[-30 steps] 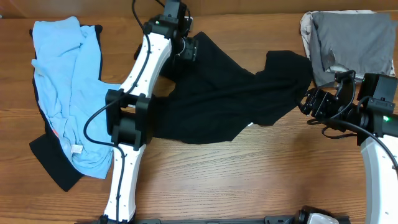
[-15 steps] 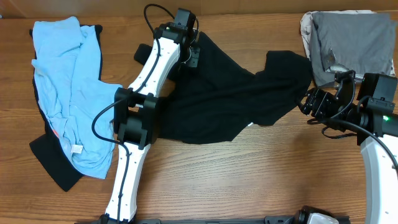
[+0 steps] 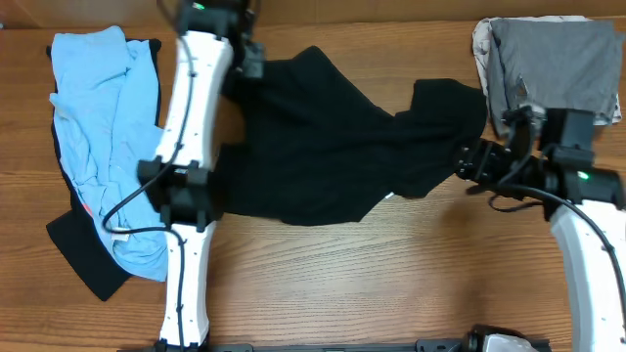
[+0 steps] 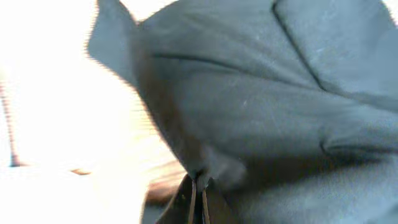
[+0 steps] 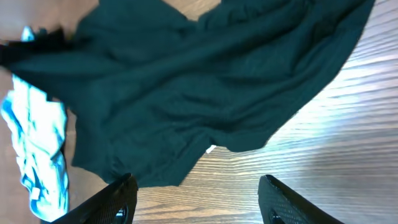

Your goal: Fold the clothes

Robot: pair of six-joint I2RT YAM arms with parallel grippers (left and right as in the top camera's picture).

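A black garment (image 3: 333,147) lies spread across the middle of the table. My left gripper (image 3: 247,62) is at its far left corner, shut on a fold of the black cloth (image 4: 280,112); in the left wrist view the fingers (image 4: 198,202) pinch that fold tight. My right gripper (image 3: 463,159) hovers at the garment's right edge, open. In the right wrist view its fingers (image 5: 118,200) stand wide apart over bare wood, with the black garment (image 5: 205,81) just beyond them and nothing between them.
A light blue garment (image 3: 108,147) lies crumpled at the left on top of another black piece (image 3: 88,259). A folded grey stack (image 3: 553,68) sits at the far right corner. The wooden table (image 3: 391,284) shows bare wood at the front.
My left gripper has shut on the black garment's far corner and swung left with it, pulling the cloth that way. My right gripper has moved left to the garment's edge and narrowed slightly.
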